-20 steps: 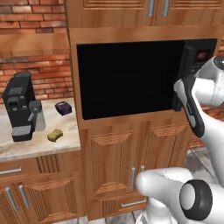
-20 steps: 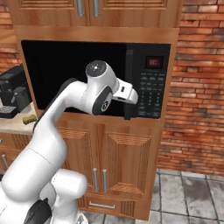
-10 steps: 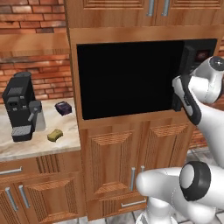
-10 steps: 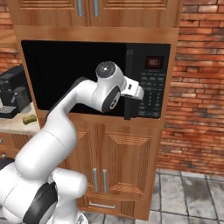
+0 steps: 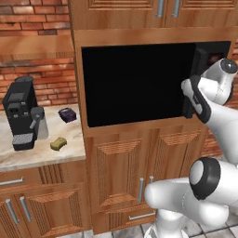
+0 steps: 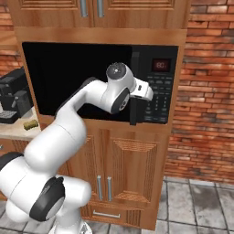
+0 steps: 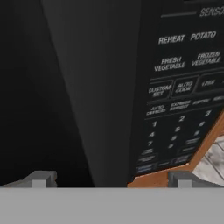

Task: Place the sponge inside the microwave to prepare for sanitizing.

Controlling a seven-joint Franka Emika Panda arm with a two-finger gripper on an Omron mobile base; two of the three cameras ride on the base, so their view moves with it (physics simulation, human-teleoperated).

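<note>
Brick walls and warm wooden cabinets frame this kitchen, with a pale stone counter (image 5: 28, 155) at nine o'clock of the left base picture. Nearest the cameras, the white arm rises and reaches toward the built-in oven column. Its gripper (image 6: 134, 116) sits right against the vertical handle at the seam between the microwave (image 5: 135, 83) door glass and the keypad panel (image 6: 157, 96); the hand camera shows two finger tips (image 7: 41, 178) set apart, the handle strip running up between them. So the pincer reads as spread and grasping nothing, though whether the pads touch the handle I cannot tell.

Farther left, the sponge (image 5: 58, 143) lies flat on the counter, just beside the coffee machine (image 5: 22, 116) at its four o'clock, with a small dark box (image 5: 68, 114) behind it near the cabinet wall.

Judging by this, the task is barely begun: the door looks closed, the sponge untouched. Opening, fetching and placing all remain.

Nothing behind the dark glass can be made out, and the right base picture shows the sponge (image 6: 31, 124) close to its nine o'clock edge.
</note>
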